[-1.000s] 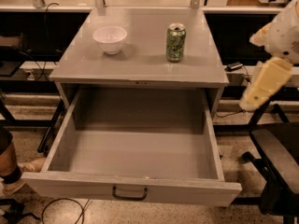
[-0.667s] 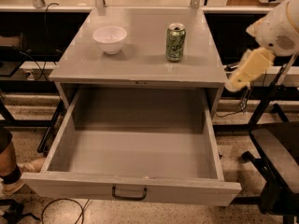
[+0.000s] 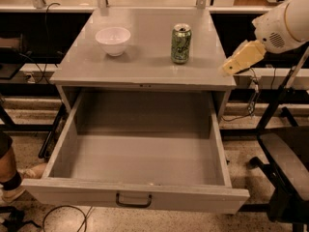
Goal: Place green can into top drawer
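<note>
The green can (image 3: 181, 43) stands upright on the grey cabinet top (image 3: 145, 64), right of centre. The top drawer (image 3: 137, 153) is pulled fully out below it and holds nothing; its dark handle (image 3: 133, 200) is at the front centre. My gripper (image 3: 231, 66) is a pale yellow tip at the end of the white arm (image 3: 285, 23), reaching in from the right. It hovers at the cabinet top's right edge, to the right of the can and slightly nearer the front, apart from it.
A white bowl (image 3: 113, 40) sits on the cabinet top left of the can. A dark chair (image 3: 285, 163) stands right of the drawer. A person's leg and shoe (image 3: 12, 175) are at the lower left. Cables lie on the floor.
My gripper has moved left and back, from beside the cabinet's right side to the right edge of its top, closer to the can. The can, bowl and drawer have not moved.
</note>
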`<state>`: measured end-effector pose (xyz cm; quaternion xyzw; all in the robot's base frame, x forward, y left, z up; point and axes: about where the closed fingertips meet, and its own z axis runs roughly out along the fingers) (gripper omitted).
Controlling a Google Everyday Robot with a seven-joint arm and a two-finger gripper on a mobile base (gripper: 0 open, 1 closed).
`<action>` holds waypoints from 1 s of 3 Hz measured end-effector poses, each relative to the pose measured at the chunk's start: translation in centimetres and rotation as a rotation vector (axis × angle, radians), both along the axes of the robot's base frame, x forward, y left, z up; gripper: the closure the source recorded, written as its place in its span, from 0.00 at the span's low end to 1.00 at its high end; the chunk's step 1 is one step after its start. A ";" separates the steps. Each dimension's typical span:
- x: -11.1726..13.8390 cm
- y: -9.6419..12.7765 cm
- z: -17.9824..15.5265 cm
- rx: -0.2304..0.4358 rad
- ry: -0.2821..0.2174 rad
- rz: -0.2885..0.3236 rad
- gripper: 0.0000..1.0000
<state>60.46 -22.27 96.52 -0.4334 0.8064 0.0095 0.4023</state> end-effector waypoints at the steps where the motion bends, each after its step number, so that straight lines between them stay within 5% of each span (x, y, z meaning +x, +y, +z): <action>1: 0.0 0.0 0.0 0.001 0.000 0.000 0.00; 3: 5.8 3.3 -1.9 0.202 -0.032 0.004 0.00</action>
